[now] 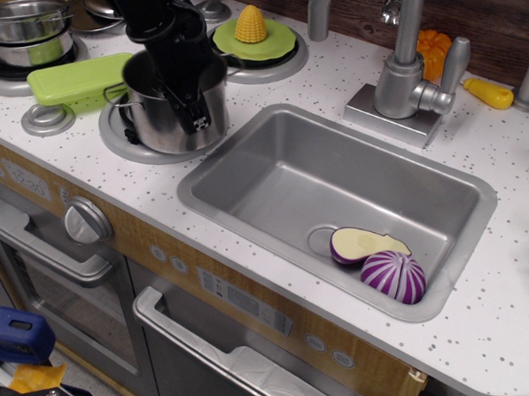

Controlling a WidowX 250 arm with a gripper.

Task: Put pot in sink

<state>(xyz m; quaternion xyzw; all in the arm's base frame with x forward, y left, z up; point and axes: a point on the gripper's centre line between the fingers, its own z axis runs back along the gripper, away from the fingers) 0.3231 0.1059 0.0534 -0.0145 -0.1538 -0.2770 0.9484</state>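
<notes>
Pot stands directly under the tool, on the round grey burner ring at the front of the toy stove. The black tool reaches down from the upper left and lies across the pot's right-hand rim, its tip against the outer steel wall on the side facing the sink; one finger seems to drop inside the pot and the other outside, so the rim looks pinched between them, though the fingers are dark and partly hidden and I cannot tell for sure how tightly they close. A thin wire handle of the pot shows at its left side, away from the tool.

To the tool's right, close by, lies the grey sink set in the white speckled worktop. In the sink's near right corner, well apart from the tool, rest a halved aubergine and a purple-striped onion half, touching each other beside the drain.

Left of the tool, just beside the pot, sits a lime-green flat block. Further left are stacked steel pots with green reflected on the outside. Behind the tool, a corn cob stands on a green disc. The tap rises behind the sink.
</notes>
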